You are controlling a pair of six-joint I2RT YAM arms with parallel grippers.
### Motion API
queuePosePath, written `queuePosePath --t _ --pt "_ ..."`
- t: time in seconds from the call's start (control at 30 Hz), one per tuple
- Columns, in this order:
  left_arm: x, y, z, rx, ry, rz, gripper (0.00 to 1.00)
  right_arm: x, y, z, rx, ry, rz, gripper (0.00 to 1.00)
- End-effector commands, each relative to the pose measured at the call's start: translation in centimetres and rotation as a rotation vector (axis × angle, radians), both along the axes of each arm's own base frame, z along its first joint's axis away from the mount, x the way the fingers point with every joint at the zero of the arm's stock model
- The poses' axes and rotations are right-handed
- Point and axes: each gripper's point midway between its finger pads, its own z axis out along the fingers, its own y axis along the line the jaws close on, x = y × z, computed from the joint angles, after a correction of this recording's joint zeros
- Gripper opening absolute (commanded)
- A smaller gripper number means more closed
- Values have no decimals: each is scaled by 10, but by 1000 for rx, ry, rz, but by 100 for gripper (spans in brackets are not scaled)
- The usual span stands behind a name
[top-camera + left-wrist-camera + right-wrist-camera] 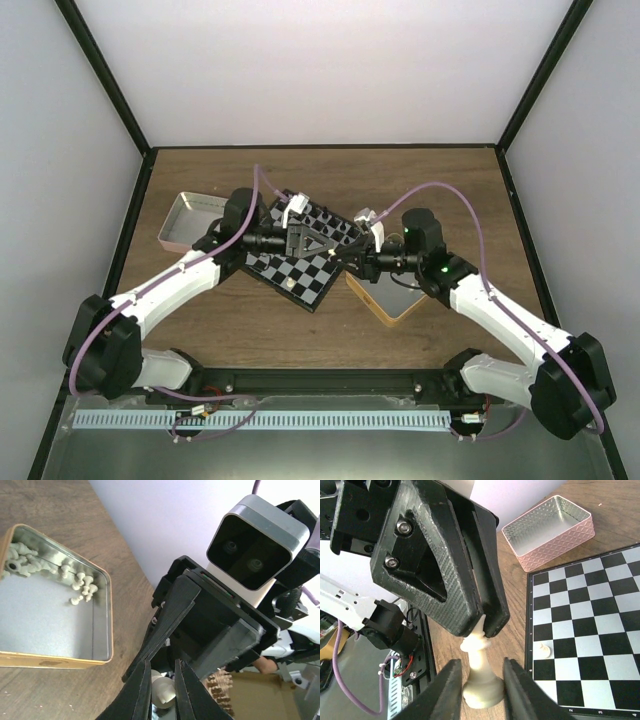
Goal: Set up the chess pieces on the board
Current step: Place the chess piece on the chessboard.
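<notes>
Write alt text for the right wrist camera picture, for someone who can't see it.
A cream chess piece stands upright, its base between the jaws of the right gripper, its top pinched from above by the left gripper. Right of it lies the checkered board carrying one small cream figure, with an empty pink tin beyond.

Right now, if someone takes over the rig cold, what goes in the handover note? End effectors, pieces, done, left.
Left end effector: shut on the top of a tall cream piece.
Right end effector: opening around the same piece's base. The left holds it and the right is still letting go, so the handover is not finished.
Board: one cream pawn stands near its edge. The other squares in the right wrist view are bare.
Gold tin: many cream pieces lie inside.
Pink tin: beyond the board.
Done: one pawn placed.
Left: one arm lets go, this piece gets placed, then the rest from the tin.
</notes>
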Motion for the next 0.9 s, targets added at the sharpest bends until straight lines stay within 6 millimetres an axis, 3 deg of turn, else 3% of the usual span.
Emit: queuePosePath --t 0.0,0.07,0.2,0.3,0.37,0.5,0.67,0.87 --pt "4 2 8 9 -100 34 4 4 1 23 25 -56 -25 34" --pt "11 6 4 44 -126 82 4 6 -3 22 21 -60 -61 51" --pt "29 26 -9 176 -183 240 4 8 -13 19 16 -69 -136 69" --pt "54 62 -30 370 -235 463 4 18 -25 16 11 -50 -248 71" --pt "70 99 -45 525 -268 648 4 30 -35 10 0 -20 -355 71" --pt "75 144 -68 689 -309 824 4 48 -52 -5 -22 41 -522 69" --pt "77 155 -97 786 -306 842 4 55 -58 -11 -13 81 -590 68" --pt "74 144 -132 829 -321 794 4 62 -59 -19 -32 103 -622 68"
